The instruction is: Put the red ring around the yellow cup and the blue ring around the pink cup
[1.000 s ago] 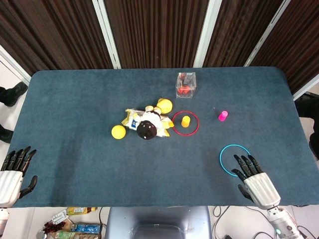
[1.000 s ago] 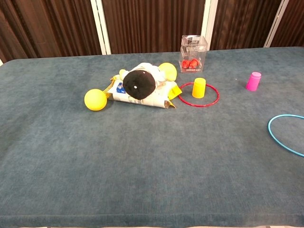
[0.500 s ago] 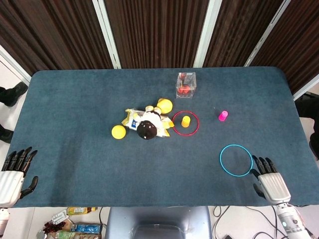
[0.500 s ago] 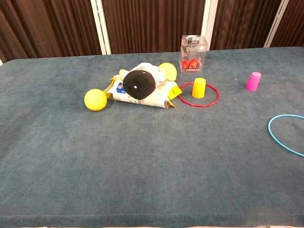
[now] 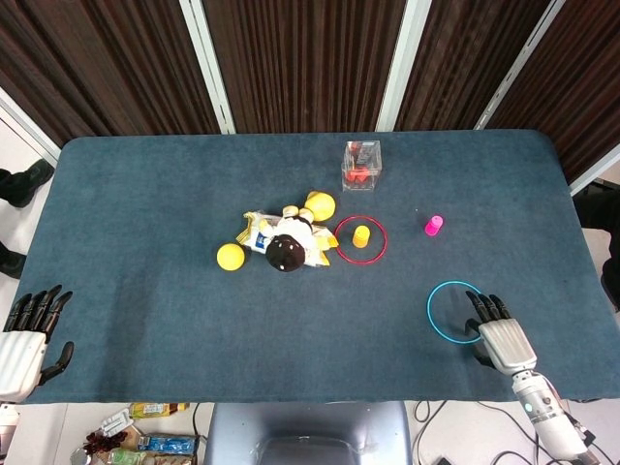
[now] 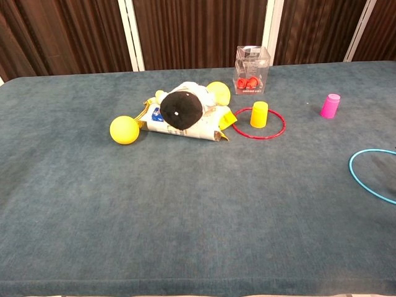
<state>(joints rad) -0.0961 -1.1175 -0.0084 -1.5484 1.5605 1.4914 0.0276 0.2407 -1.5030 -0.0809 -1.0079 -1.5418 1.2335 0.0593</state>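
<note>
**Halfway there: red ring done, blue one left**

The red ring (image 5: 360,239) already lay flat around the yellow cup (image 5: 361,235), so that half looked finished. The blue ring (image 5: 458,311) sat on the table (image 5: 145,194) near the front right, well apart from the pink cup (image 5: 433,225). The right hand (image 5: 496,332) rested just beside it, index finger bent down, apart from the others, holding nothing. The left hand (image 5: 24,339) sat at the front-left edge, fingers slightly spread, empty.
</note>
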